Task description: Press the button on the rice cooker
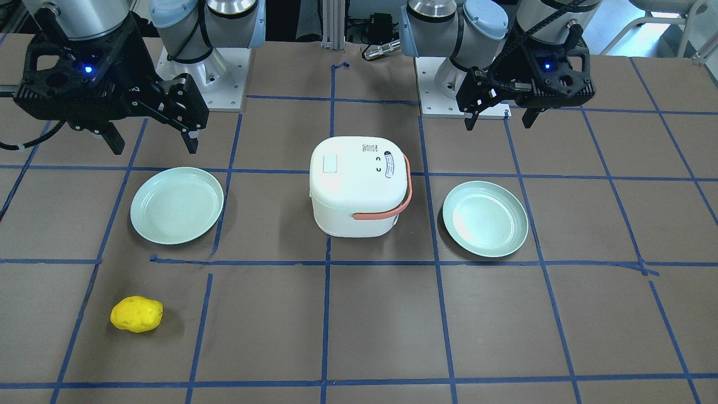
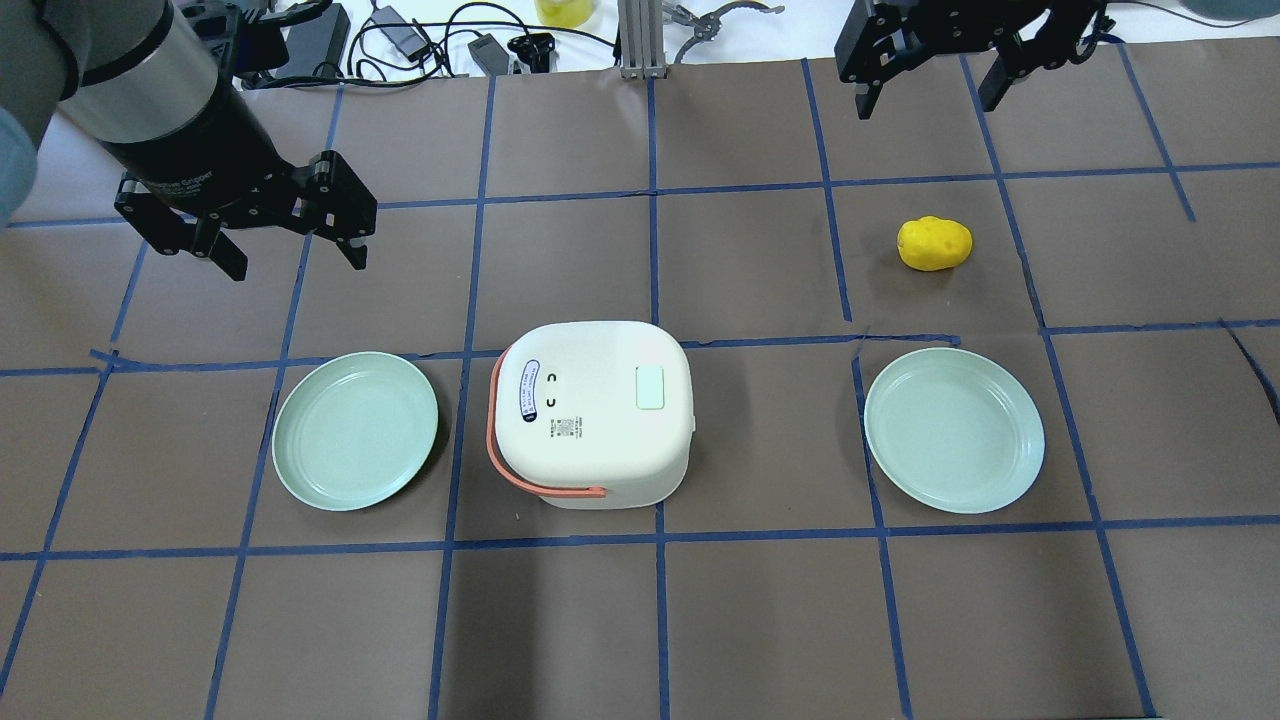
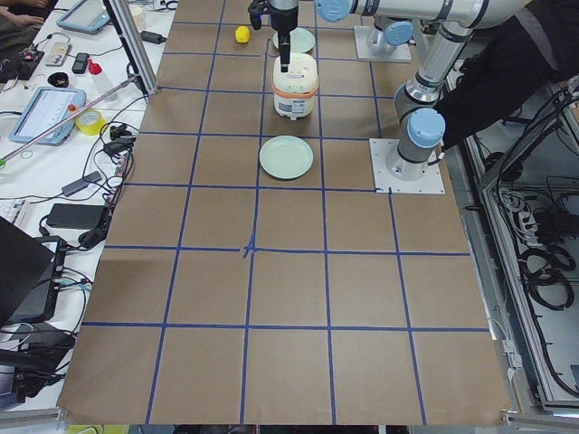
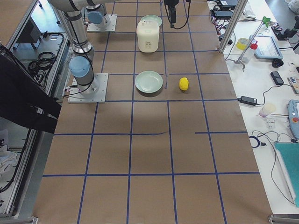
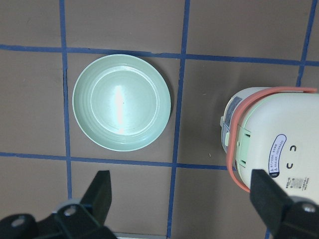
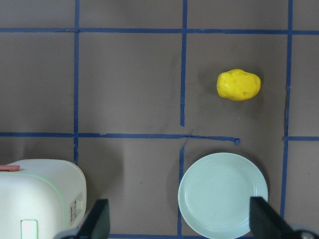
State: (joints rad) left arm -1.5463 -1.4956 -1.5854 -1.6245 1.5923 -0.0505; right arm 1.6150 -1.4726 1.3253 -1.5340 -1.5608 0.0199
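The white rice cooker with a salmon handle stands mid-table between two plates. The button is a pale mint pad on its lid; it also shows in the front view and at the bottom edge of the right wrist view. My left gripper is open and empty, hovering above the table to the cooker's far left. My right gripper is open and empty, high over the table's far right. In the left wrist view the cooker is at the right edge.
A mint green plate lies left of the cooker and another to its right. A yellow potato-like object lies beyond the right plate. Blue tape lines grid the brown table. Cables and tools lie along the far edge.
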